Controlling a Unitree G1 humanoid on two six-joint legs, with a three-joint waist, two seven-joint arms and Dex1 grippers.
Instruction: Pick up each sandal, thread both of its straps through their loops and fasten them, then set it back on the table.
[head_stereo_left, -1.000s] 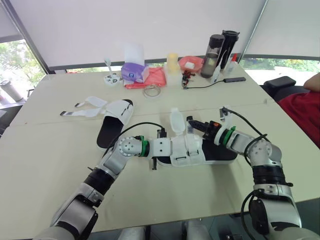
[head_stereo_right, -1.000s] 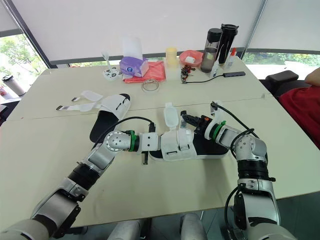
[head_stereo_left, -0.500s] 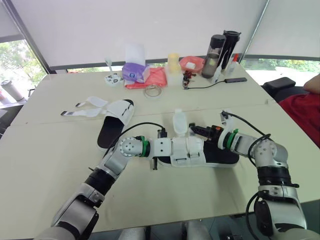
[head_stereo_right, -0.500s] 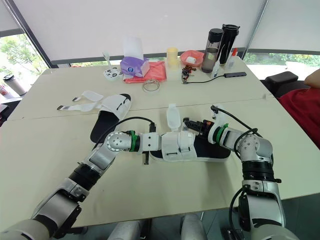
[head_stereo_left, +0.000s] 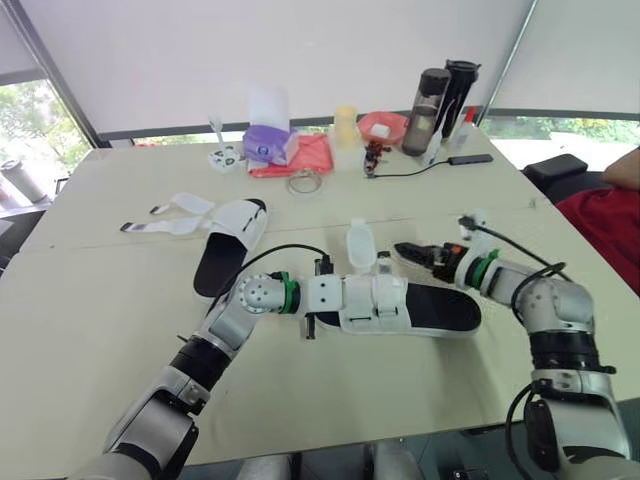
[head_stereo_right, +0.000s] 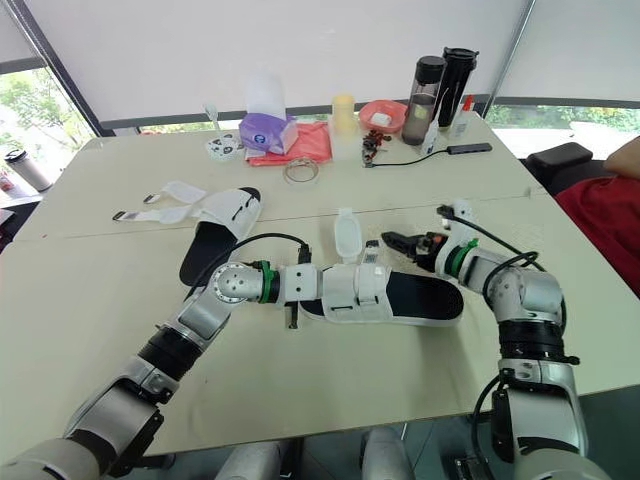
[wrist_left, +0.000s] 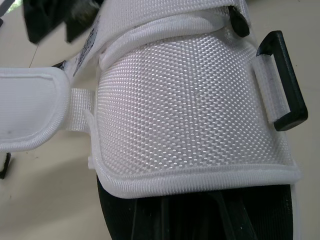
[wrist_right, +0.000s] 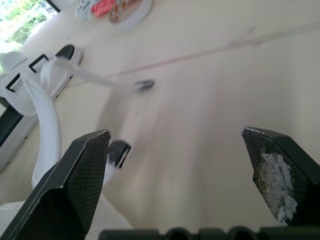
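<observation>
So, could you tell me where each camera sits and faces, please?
Eye views: on the head, looking forward and down over the table; both arms show, right gripper open by the near sandal.
Left wrist view: on that wrist, close on the sandal's white strap and black loop.
Right wrist view: on that wrist, low across the table; its two black fingers show.
Shared: eye and left wrist views both show the near sandal.

Right gripper (head_stereo_left: 412, 250) fingers apart; left arm (head_stereo_left: 225, 325) outstretched
</observation>
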